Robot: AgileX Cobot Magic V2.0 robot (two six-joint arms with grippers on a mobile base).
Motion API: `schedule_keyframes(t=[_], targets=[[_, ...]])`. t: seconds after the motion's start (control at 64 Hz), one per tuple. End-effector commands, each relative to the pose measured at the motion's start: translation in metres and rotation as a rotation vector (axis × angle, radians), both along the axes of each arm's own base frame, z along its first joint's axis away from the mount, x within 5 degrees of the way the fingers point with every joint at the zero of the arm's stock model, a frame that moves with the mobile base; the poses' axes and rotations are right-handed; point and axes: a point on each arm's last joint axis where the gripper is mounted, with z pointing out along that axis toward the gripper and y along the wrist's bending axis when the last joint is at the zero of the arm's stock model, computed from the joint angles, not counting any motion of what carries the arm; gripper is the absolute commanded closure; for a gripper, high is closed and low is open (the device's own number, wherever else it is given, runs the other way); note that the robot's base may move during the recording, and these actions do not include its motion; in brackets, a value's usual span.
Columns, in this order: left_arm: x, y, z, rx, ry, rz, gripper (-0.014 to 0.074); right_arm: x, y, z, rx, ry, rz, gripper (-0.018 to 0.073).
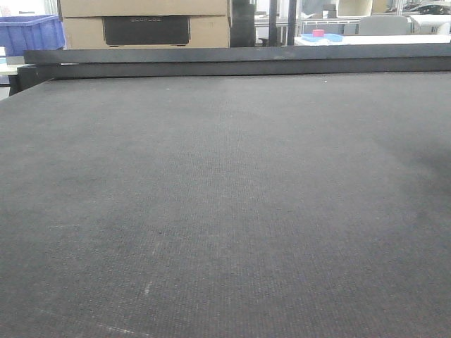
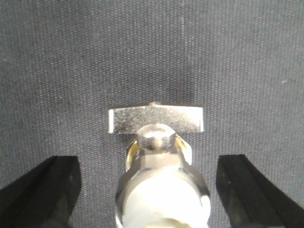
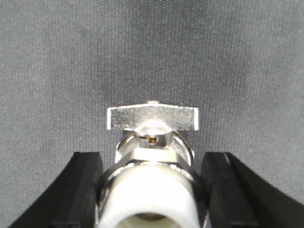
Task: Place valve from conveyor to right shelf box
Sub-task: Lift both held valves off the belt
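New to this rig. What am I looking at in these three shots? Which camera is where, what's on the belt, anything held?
Two-armed robot on a mobile base. The wide shot looks forward over the conveyor, a dark grey belt; no arm or part shows there, only cardboard boxes and a blue bin behind. The other two come from wrist cameras looking down between their own jaws. The left gripper is open around a metal valve on the belt, gaps on both sides. The right gripper has its jaws close against the sides of a valve; whether it grips, I cannot tell.
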Motion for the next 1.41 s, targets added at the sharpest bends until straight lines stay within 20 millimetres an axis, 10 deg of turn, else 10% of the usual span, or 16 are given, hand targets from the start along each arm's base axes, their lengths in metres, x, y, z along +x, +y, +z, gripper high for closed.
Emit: schedule_keyframes(t=[0.0, 0.156, 0.359, 0.875, 1.391], targets=[[0.002, -0.002, 0.002, -0.003, -0.02, 0.005, 0.013, 0.001, -0.001, 0.0, 0.009, -0.005, -0.001, 0.0721], [0.002, -0.003, 0.002, -0.014, -0.021, 0.009, 0.0278, 0.001, 0.0, 0.0, 0.01, -0.005, -0.002, 0.0721], [0.003, -0.006, 0.002, -0.046, -0.025, 0.021, 0.0707, 0.002, 0.0, 0.001, 0.017, -0.015, -0.006, 0.0722], [-0.029, -0.009, 0.069, -0.054, -0.263, 0.02, 0.0708, -0.017, -0.001, 0.062, 0.022, -0.311, -0.017, 0.0722], [-0.141, -0.014, 0.086, -0.051, -0.735, 0.047, 0.0708, -0.071, -0.005, 0.062, 0.019, -0.618, -0.063, 0.0722]])
